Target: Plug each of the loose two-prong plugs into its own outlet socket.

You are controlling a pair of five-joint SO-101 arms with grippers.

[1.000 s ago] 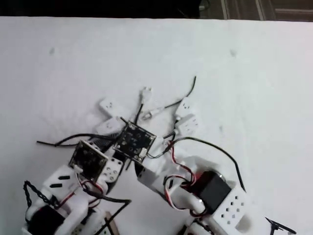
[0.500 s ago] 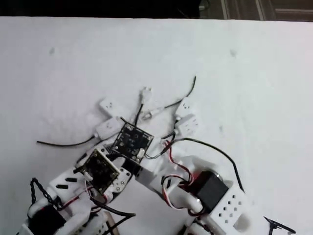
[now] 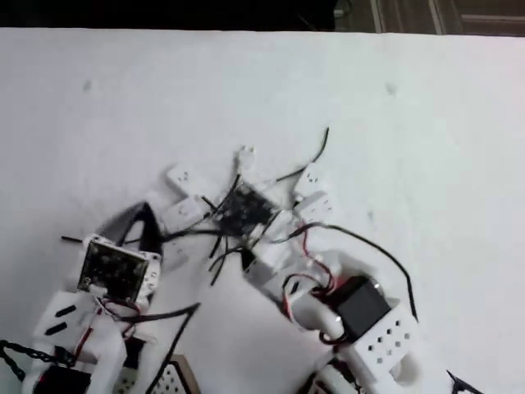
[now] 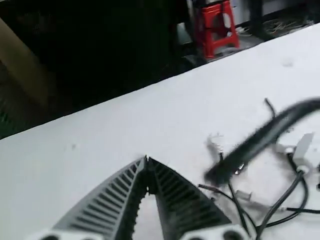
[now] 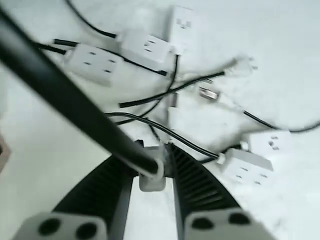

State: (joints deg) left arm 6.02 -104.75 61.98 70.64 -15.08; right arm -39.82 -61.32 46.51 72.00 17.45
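The right hand (image 5: 151, 156) has pushed forward over the table (image 3: 410, 98) toward the cluster of sockets (image 3: 315, 205), pinching a white plug (image 5: 151, 181). The left hand (image 4: 147, 167), pressed together and empty, has drawn back, probably clearing room for insertion.

White table (image 3: 426, 98), red stool (image 4: 216, 22) in the dark room beyond
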